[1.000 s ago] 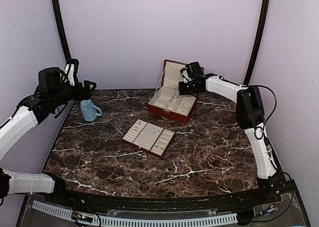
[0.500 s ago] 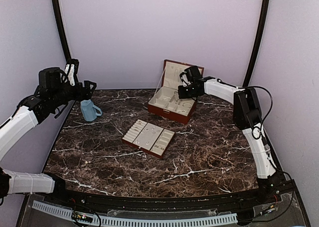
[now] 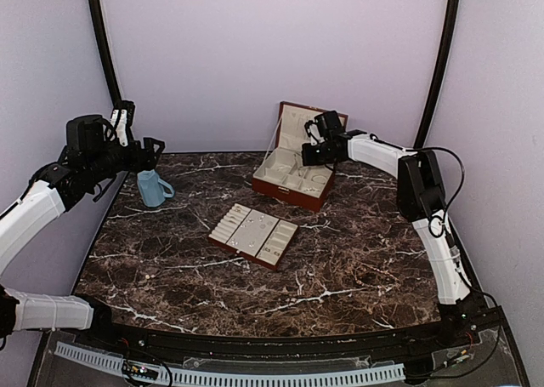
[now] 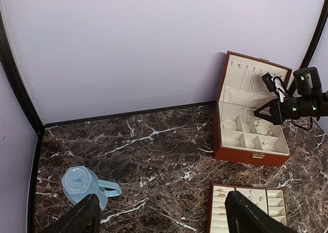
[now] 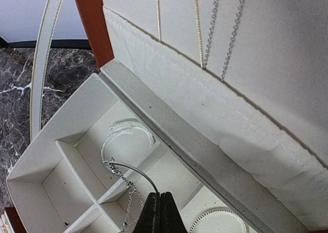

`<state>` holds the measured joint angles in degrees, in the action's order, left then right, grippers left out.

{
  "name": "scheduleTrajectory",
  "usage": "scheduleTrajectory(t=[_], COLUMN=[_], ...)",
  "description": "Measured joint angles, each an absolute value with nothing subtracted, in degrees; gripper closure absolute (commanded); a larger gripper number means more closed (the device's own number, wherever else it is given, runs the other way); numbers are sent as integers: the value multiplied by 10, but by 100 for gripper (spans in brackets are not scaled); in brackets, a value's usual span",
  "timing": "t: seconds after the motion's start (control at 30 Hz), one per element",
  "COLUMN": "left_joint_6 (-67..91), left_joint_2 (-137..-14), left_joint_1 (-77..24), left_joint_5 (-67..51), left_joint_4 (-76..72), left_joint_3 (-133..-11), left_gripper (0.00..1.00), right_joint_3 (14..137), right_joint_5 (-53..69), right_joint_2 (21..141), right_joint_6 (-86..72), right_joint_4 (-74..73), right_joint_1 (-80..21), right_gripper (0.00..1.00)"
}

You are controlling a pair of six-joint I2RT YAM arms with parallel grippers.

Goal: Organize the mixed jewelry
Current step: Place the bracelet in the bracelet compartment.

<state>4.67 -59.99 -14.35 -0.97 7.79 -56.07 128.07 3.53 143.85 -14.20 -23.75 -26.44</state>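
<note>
Nearest me on the dark marbled surface (image 3: pixel 340 268) lies the flat red-brown tray with cream-lined compartments (image 3: pixel 240 254). Several of its slots hold tiny metallic jewelry pieces (image 4: pixel 249 194), so part of the sorting looks done. Further back on my left stands the light blue ceramic cup (image 3: pixel 153 187), seemingly mouth down. My left gripper (image 4: pixel 161 220) hangs above it, jaws wide apart and nothing between them. Further back again on my right, my right gripper (image 5: pixel 159 212) is closed over the open red-brown hinged box (image 3: pixel 289 191). A thin silver chain (image 5: pixel 128 174) runs up to its tips, so I judge it pinched there, waiting to be laid in a compartment. Just below, a silver bangle (image 5: pixel 128 133) lies in 1 compartment, and fine necklaces (image 5: pixel 225 33) hang on the cream lid behind. I judge the task well along, with this chain in hand. I cannot tell whether any loose pieces remain, since none show on the marble.
</note>
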Motion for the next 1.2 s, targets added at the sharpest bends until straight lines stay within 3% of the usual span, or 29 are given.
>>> scheduleTrajectory(t=[1.2], left_joint_6=[46], left_joint_2=[-601], left_joint_1=[-143], left_joint_5=[-10], left_joint_4=[78], left_joint_3=[-561], left_gripper=[13], right_joint_3=[1278], right_joint_5=[47], right_joint_2=[1438], right_joint_6=[-158], right_joint_4=[-204], right_joint_1=[-261], right_gripper=[100])
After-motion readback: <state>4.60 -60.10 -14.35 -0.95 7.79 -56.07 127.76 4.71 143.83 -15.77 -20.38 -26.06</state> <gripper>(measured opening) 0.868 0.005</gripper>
